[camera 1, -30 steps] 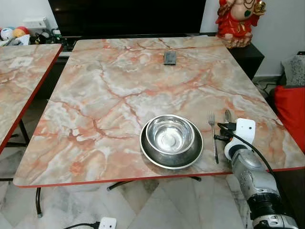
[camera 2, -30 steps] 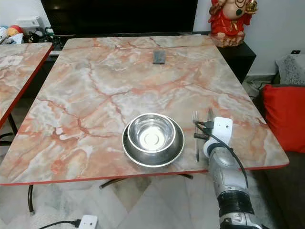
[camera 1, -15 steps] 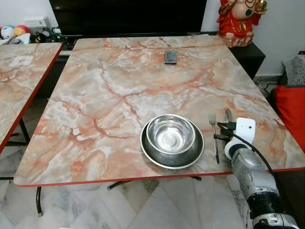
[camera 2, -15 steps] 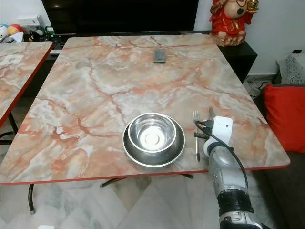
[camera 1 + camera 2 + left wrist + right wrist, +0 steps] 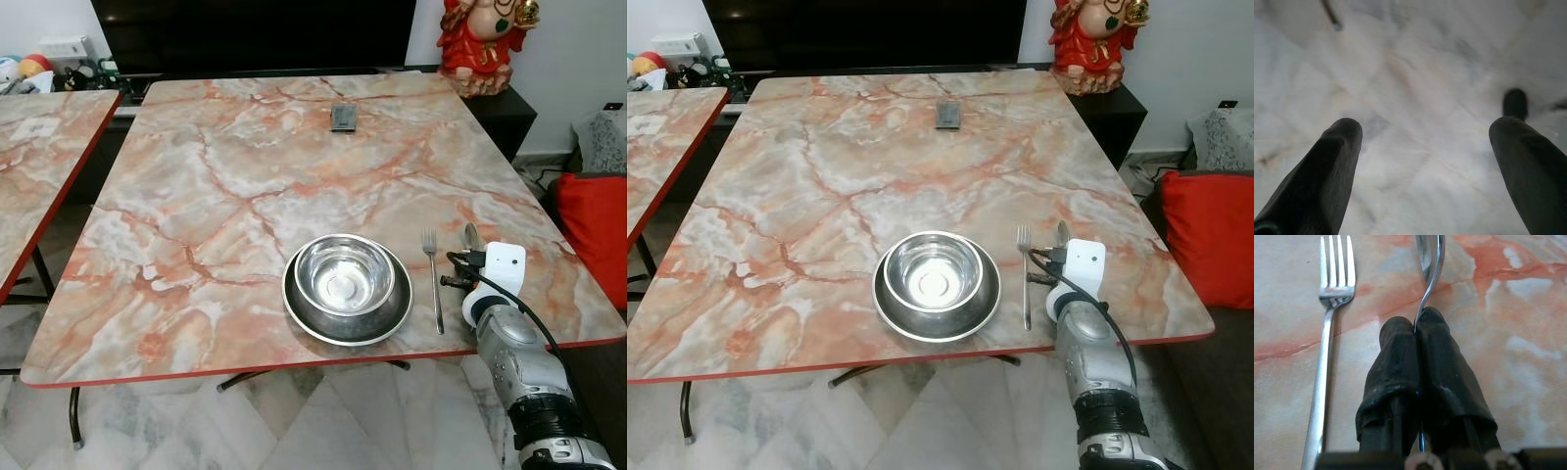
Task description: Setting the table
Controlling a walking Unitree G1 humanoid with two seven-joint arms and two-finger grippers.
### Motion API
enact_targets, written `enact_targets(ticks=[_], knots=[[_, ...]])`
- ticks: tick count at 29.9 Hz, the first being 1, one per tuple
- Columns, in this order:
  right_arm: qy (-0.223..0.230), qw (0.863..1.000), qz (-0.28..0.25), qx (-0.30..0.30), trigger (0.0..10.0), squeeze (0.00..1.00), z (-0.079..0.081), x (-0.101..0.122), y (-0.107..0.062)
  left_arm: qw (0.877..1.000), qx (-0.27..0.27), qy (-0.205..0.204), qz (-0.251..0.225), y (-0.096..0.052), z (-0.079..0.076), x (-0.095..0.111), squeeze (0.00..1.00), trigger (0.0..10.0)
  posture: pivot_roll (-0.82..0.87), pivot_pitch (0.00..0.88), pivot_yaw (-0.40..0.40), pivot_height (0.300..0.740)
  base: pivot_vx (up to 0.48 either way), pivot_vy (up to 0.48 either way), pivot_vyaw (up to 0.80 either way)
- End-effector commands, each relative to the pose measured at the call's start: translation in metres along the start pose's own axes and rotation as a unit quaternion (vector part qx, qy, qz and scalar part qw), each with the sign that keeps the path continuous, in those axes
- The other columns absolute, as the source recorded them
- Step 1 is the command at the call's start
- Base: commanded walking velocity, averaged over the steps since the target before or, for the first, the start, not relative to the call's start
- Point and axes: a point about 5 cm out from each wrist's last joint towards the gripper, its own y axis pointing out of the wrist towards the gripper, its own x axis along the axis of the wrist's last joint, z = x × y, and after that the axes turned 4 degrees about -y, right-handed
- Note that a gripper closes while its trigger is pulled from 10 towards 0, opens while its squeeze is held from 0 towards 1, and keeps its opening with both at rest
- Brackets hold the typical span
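Nearest you, the right arm reaches in over the table's (image 5: 196,323) red-trimmed near edge at its right corner. The right gripper (image 5: 1418,328) has its two black fingers pressed together on the handle of a spoon (image 5: 1429,264), gripping it edge-on; the spoon's bowl points away toward the far side and sits low over the marble top. In the head view you see the spoon (image 5: 470,238) just past the white wrist housing, close to the table's right edge.

Just left of it lies a fork (image 5: 432,279), flat on the marble, tines away from you, parallel to the spoon and apart from it. Left of the fork, a steel bowl (image 5: 345,276) sits inside a wider steel plate (image 5: 306,323), both shiny and round; the plate's rim comes near the front edge.

The left gripper (image 5: 1425,147) hangs off the table with fingers spread wide, pale marble floor beyond.

Past the bowl you have a broad open stretch of tabletop. Farther back, a small dark flat object (image 5: 344,117) lies near the far edge. A second marble table (image 5: 39,166) stands to the left, a gap between. A red cushion (image 5: 593,235) sits off the right edge, a red figurine (image 5: 480,44) beyond the far right corner.
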Motion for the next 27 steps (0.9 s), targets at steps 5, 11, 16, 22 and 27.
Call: enact_targets(ticks=[5,11,16,22,27], knots=[[-0.004,1.000,-0.005,0.000,10.0,0.00,0.002,0.003,0.002,0.997,-0.062,0.009,-0.044,0.028,-0.124,0.033,0.00,10.0,0.02,0.156,0.014,0.740,0.000,0.000,0.00],[-0.006,1.000,-0.006,-0.002,10.0,0.00,0.000,0.003,0.002,0.996,-0.076,0.006,-0.045,0.027,-0.132,0.033,0.00,10.0,0.02,0.156,0.013,0.740,0.000,0.000,0.00],[-0.006,1.000,-0.006,-0.004,10.0,0.00,-0.001,0.003,0.002,0.996,-0.074,0.004,-0.046,0.027,-0.131,0.033,0.00,10.0,0.02,0.155,0.013,0.740,0.000,0.000,0.00],[-0.006,1.000,-0.006,-0.003,10.0,0.00,-0.001,0.003,0.002,0.996,-0.068,0.007,-0.048,0.027,-0.130,0.033,0.00,10.0,0.02,0.155,0.013,0.740,0.000,0.000,0.00],[-0.005,1.000,-0.006,-0.003,10.0,0.00,0.000,0.003,0.002,0.996,-0.070,0.007,-0.049,0.027,-0.129,0.033,0.00,10.0,0.02,0.155,0.014,0.740,0.000,0.000,0.00]])
